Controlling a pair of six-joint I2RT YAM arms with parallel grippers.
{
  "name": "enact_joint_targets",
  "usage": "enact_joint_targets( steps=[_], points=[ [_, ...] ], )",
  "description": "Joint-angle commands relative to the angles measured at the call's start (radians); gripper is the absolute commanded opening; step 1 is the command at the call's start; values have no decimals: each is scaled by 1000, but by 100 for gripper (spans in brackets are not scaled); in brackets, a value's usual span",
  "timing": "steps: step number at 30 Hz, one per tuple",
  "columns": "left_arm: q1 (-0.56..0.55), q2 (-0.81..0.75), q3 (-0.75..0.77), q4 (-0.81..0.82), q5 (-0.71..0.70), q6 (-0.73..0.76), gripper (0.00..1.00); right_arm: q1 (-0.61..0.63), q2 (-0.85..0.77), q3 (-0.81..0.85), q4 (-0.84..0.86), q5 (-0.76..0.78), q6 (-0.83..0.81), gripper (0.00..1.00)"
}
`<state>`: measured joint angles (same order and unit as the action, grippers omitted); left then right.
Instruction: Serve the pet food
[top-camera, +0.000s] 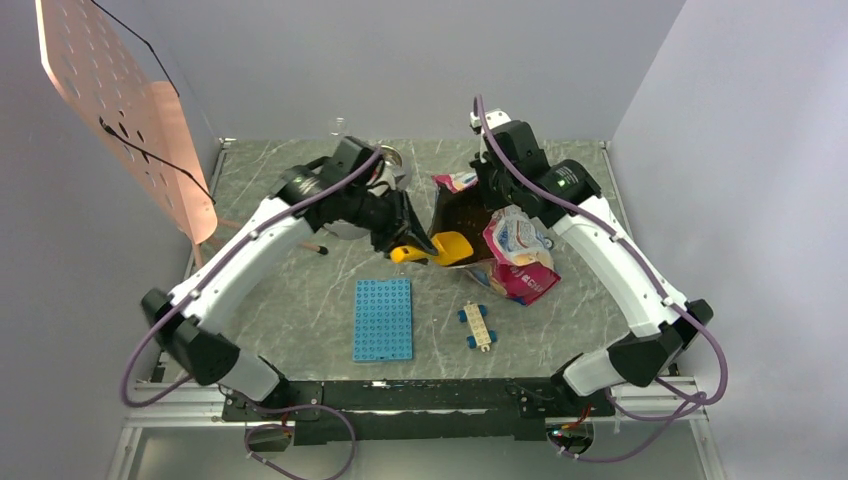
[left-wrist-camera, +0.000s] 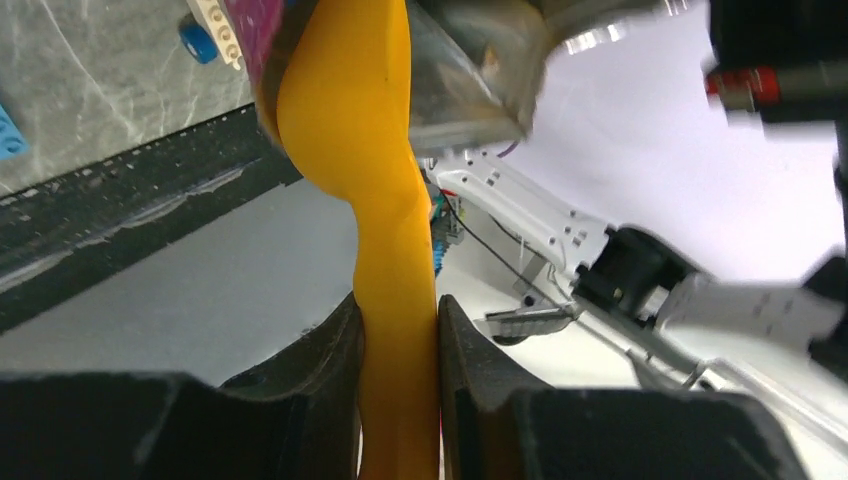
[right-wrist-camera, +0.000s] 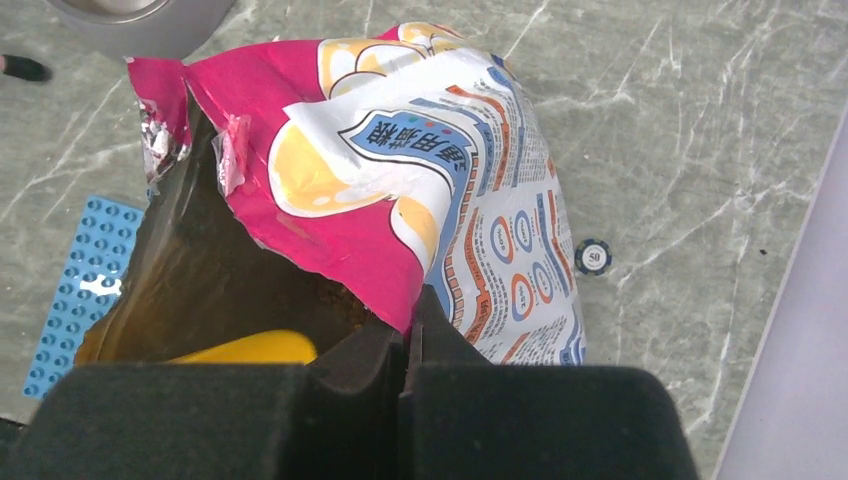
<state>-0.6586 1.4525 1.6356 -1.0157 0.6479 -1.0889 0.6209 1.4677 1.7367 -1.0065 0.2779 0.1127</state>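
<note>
Left fingers (left-wrist-camera: 325, 355) pinch the handle of the yellow scoop (left-wrist-camera: 350, 130): narrow gap, handle fills it. Right fingers (right-wrist-camera: 365, 355) are clamped tight on the torn pink lip of the bag (right-wrist-camera: 430, 180), propping the mouth open. Pet food (right-wrist-camera: 335, 300) shows as brown kibble low inside the bag, which lies on the bench (top-camera: 300, 290) right of centre. The scoop's cup end is inside the bag mouth.

Step judged: dig out a load. Steel bowl (top-camera: 392, 165) sits beyond the left arm near the back edge; its contents can't be seen.

To do it well:
- Push the scoop deeper and under the kibble, not along the foil wall.
- The right side should hold the lip taut and high so the mouth doesn't fold onto the scoop.
- Level the cup before lifting out, or pellets will likely spill onto the bench.
- The grip sits far down the handle, so the cup may tip; carry it slowly to the bowl.
</note>
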Motion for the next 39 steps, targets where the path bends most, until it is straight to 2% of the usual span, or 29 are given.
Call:
enact_joint_targets(
  steps=[1, 6, 9, 11, 15, 18, 23, 25, 28, 31, 33, 37, 39],
  points=[
    [-32, 120, 80, -116, -25, -256, 0, 19, -144, -19, 209, -43, -5, 0],
    [-55, 109, -39, 18, -95, -537, 0, 55, -199, -82, 258, -68, -19, 0],
    [-82, 136, -84, 101, -83, -640, 0, 68, -210, -95, 264, -74, -11, 0],
    [-97, 177, -70, 146, -90, -655, 0, 69, -209, -97, 261, -87, 7, 0],
    [-111, 326, 43, 101, -136, -568, 0, 69, -207, -102, 255, -108, 65, 0],
    [-99, 427, 19, 129, -163, -463, 0, 69, -212, -113, 257, -120, 110, 0],
    [-68, 490, -89, 368, -246, -239, 0, 69, -241, -128, 241, -126, 142, 0],
    [-52, 467, -130, 495, -273, -95, 0, 68, -258, -141, 232, -121, 156, 0],
    [-38, 368, -228, 739, -213, 70, 0, 68, -289, -168, 215, -95, 178, 0],
    [-24, 285, -360, 1060, -10, 58, 0, 69, -319, -195, 212, -71, 195, 0],
    [-21, 256, -411, 1198, 54, 6, 0, 68, -328, -205, 213, -55, 197, 0],
    [-23, 191, -496, 1314, 66, -47, 0, 67, -340, -198, 199, 9, 195, 0],
    [-25, 165, -502, 1288, 71, -32, 0, 66, -352, -194, 196, 52, 200, 0]
  ],
)
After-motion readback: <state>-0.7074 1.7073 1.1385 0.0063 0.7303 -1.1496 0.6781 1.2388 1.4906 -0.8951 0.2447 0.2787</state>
